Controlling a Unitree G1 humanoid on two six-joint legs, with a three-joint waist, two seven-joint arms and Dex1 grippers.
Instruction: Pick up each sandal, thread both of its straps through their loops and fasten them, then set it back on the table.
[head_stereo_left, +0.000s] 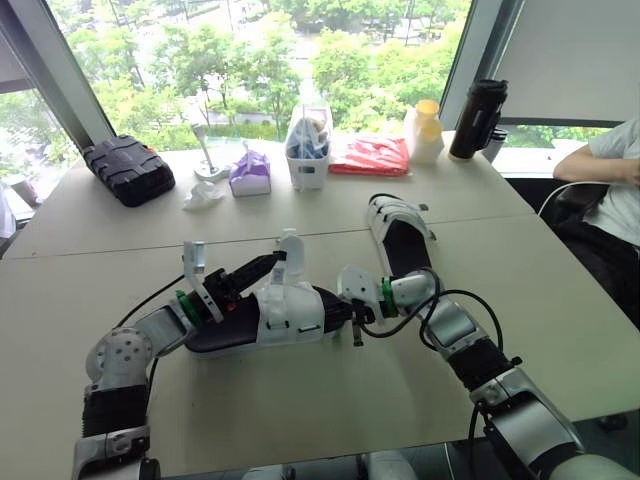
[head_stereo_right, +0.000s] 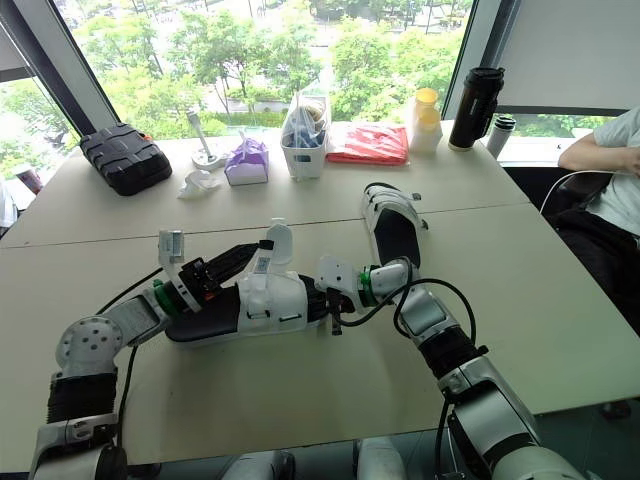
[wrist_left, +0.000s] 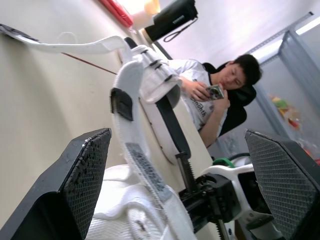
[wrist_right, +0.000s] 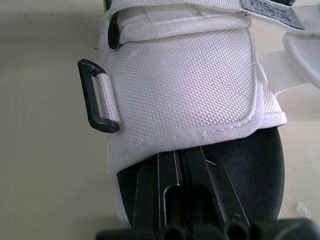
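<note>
**A:** Where is the sandal being worked on lying?

**B:** The near sandal (head_stereo_left: 270, 315) is lying sole-down on the table (head_stereo_left: 300, 420) between the two grippers, with its toe toward the robot's right. The far sandal (head_stereo_left: 400, 235) is lying just beyond the right forearm, apart from the near one.

**A:** What are the grippers doing?

**B:** The left gripper (head_stereo_left: 258, 268) is hovering over the heel end with its fingers spread wide, grasping nothing. A white strap (head_stereo_left: 290, 245) is sticking up just past them. The right gripper (head_stereo_left: 352, 318) is pressing at the toe with its fingers clenched together.

**A:** Is it pinching anything?

**B:** I cannot tell. In the right wrist view its fingers (wrist_right: 197, 175) are running over the black footbed, and their tips are hiding under the edge of the white upper. That view is also showing a black loop (wrist_right: 95, 97) hanging at the side of the upper.

**A:** And the left wrist view?

**B:** There the strap is rising between the spread fingers (wrist_left: 82, 185). Behind it a person (wrist_left: 215, 95) is sitting and holding a phone.

**A:** What else is sitting around?

**B:** A row of things is sitting well apart from the sandals, along the window edge: a black case (head_stereo_left: 127, 170), a crumpled tissue (head_stereo_left: 203, 195), a purple packet (head_stereo_left: 250, 172), a white basket (head_stereo_left: 308, 150), a red bag (head_stereo_left: 370, 155) and a black flask (head_stereo_left: 478, 118). A black cable (head_stereo_left: 455, 300) is looping off the right arm beside the far sandal.
</note>
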